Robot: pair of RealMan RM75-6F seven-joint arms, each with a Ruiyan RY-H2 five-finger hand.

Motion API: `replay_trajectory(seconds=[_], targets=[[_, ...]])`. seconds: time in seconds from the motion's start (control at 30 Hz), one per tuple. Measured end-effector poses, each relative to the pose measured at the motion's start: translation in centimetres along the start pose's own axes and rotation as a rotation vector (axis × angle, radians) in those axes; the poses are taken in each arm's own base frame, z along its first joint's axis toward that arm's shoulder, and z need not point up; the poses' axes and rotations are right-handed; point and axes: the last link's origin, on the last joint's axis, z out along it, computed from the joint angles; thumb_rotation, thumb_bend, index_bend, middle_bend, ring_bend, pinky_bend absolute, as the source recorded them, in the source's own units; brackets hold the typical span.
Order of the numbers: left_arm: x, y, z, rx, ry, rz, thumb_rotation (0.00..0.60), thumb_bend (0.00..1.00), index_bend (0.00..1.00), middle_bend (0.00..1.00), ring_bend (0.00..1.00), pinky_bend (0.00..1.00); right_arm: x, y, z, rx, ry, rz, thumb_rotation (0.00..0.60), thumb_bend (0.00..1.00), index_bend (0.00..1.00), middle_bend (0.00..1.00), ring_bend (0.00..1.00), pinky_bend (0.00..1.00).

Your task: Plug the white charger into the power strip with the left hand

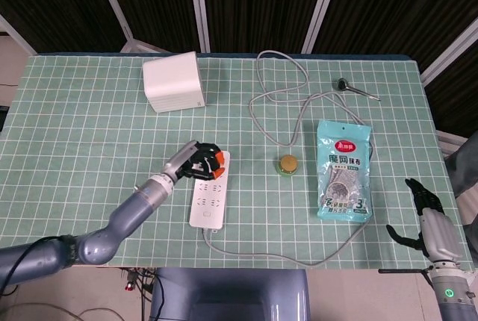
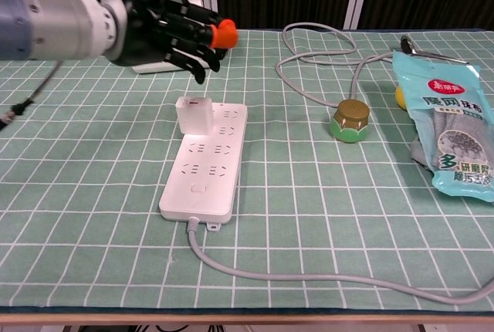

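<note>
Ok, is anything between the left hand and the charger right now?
Nothing visible. The left hand hangs open above the white charger, which stands upright at the far left corner of the power strip, with only clear air between them.

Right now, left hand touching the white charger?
Apart. Chest view: the left hand is raised above the white charger, green cloth visible between them; charger stands alone on the power strip.

White box (image 1: 174,82) upper left of table. Packaged cleaning cloths (image 1: 343,170) right of centre. Small green-and-gold jar (image 1: 287,164) mid-table. Dark-headed metal tool (image 1: 355,89) upper right.
</note>
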Motion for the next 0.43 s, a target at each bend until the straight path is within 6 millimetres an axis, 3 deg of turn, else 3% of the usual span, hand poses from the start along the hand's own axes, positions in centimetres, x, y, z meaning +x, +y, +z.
replay_trajectory(seconds=[0.1, 0.2, 0.43], targets=[[1.9, -0.9, -3.2, 0.008, 0.056, 0.146, 0.6, 0.18, 0.19, 0.15, 0.11, 0.18, 0.0, 0.0, 0.0, 0.007, 0.004, -0.012, 0.6, 0.34, 0.0, 0.0, 0.0, 0.0], [3.7, -2.6, -5.9, 0.036, 0.148, 0.294, 0.6, 0.14, 0.11, 0.05, 0.03, 0.07, -0.1, -0.1, 0.1, 0.018, 0.01, -0.03, 0.6, 0.34, 0.0, 0.0, 0.0, 0.0], [7.5, -8.7, -13.6, 0.186, 0.473, 0.71, 0.6, 0.06, 0.01, 0.0, 0.0, 0.0, -0.3, -0.3, 0.2, 0.059, 0.059, -0.109, 0.6, 0.34, 0.0, 0.0, 0.0, 0.0]])
